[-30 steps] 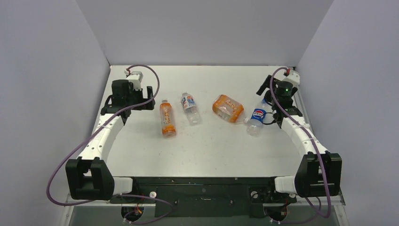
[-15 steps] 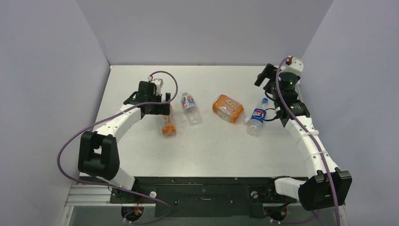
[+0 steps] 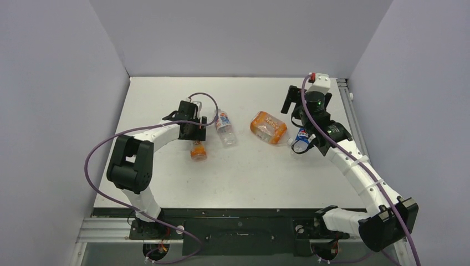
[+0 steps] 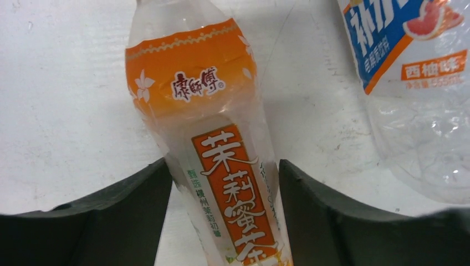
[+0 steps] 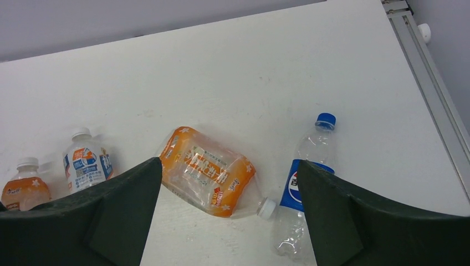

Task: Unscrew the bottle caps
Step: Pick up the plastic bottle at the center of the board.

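The slim orange bottle (image 4: 221, 138) lies on the table with my left gripper (image 4: 223, 172) closing on its labelled body, one dark finger to each side. From above, only its lower end (image 3: 197, 151) shows below the left gripper (image 3: 194, 131). Its white cap (image 5: 26, 162) points away from me. Beside it lies a clear bottle (image 3: 224, 127) with a blue-and-white label and a white cap (image 5: 80, 132). My right gripper (image 5: 230, 166) hangs open and empty behind and to the right of the wide orange bottle (image 5: 206, 177), whose white cap (image 5: 267, 208) nearly touches the Pepsi bottle (image 5: 302, 188) with its blue cap (image 5: 326, 119).
All the bottles lie in a row across the middle of the white table (image 3: 244, 177). Grey walls close in the left, back and right sides. A metal rail (image 5: 438, 94) runs along the table's right edge, close to the Pepsi bottle.
My left arm swung right over the slim orange bottle and its jaws narrowed onto it. My right arm moved left from the Pepsi bottle's side to behind and to the right of the wide orange bottle, still open.
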Controlling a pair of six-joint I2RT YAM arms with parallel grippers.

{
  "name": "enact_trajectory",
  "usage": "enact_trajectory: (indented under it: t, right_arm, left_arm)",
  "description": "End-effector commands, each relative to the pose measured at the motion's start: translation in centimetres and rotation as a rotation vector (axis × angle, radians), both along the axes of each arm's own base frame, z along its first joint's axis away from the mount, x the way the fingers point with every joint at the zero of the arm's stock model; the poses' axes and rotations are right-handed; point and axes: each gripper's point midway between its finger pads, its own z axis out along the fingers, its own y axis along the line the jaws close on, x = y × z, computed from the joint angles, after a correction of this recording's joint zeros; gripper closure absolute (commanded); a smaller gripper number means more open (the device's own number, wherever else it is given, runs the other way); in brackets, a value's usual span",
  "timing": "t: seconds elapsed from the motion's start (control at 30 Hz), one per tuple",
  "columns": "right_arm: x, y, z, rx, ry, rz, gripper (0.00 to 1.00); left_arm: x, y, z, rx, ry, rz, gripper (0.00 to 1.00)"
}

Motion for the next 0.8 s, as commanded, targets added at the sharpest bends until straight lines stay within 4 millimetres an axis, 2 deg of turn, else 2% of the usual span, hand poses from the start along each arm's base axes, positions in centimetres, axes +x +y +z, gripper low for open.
enact_trajectory:
  t: [0.0,0.1,0.2,0.23,0.27,0.4,0.43,0.47,0.5,0.53,0.57,0.67,0.7,0.73,0.77]
  right_arm:
    - [-0.6,-0.1,4.2,0.003,-0.109,-0.031,0.14]
    - [-0.7,0.6,4.7,-0.003,-0.145,-0.006,0.13]
    - [-0.8,1.7,5.4,0.005,-0.176,0.05,0.13]
    - [-0.8,1.9,5.9,0.009,-0.187,0.062,0.13]
    - [-0.8,2.3,5.8,0.016,-0.181,0.081,0.13]
    - [-0.5,4.0,7.4,0.039,-0.164,0.151,0.13]
    - [-0.1,4.7,7.0,0.038,-0.14,0.172,0.13]
    - [-0.2,5.1,7.6,0.044,-0.133,0.186,0.13]
    - [0.1,6.1,7.1,0.05,-0.112,0.221,0.13]
    - [0.0,6.8,7.8,0.062,-0.115,0.248,0.13]
    - [0.0,8.1,7.7,0.075,-0.103,0.303,0.13]
    - [-0.7,10.7,9.8,0.121,-0.133,0.384,0.13]
    - [-0.7,11.2,10.1,0.131,-0.133,0.393,0.13]
    - [-1.0,11.8,11.4,0.159,-0.146,0.398,0.13]
    - [-0.9,12.2,11.5,0.168,-0.14,0.401,0.13]
  left_arm:
    - [2.0,-0.9,0.7,-0.025,-0.094,-0.005,0.44]
    - [1.9,-1.4,1.2,-0.015,-0.139,-0.055,0.66]
    - [2.0,-2.0,2.8,-0.015,-0.206,-0.13,0.8]
    - [2.0,-2.1,4.2,-0.016,-0.245,-0.159,0.85]
    - [1.9,-2.4,4.9,-0.03,-0.264,-0.188,0.87]
    - [0.8,-3.7,9.7,-0.066,-0.381,-0.351,0.97]
    - [0.9,-3.9,11.9,-0.064,-0.427,-0.386,1.0]
    - [0.1,-4.1,12.2,-0.078,-0.403,-0.413,1.0]
    - [-0.4,-4.4,12.9,-0.096,-0.39,-0.443,1.0]
    - [-0.8,-4.4,13.9,-0.108,-0.401,-0.456,1.0]
    - [-1.5,-4.7,14.4,-0.126,-0.394,-0.488,1.0]
    - [-3.5,-4.8,17.3,-0.156,-0.441,-0.55,1.0]
    - [-4.5,-4.9,17.9,-0.163,-0.445,-0.589,1.0]
    - [-5.2,-4.7,19.4,-0.165,-0.482,-0.608,1.0]
    - [-5.9,-4.7,20.1,-0.166,-0.497,-0.633,1.0]
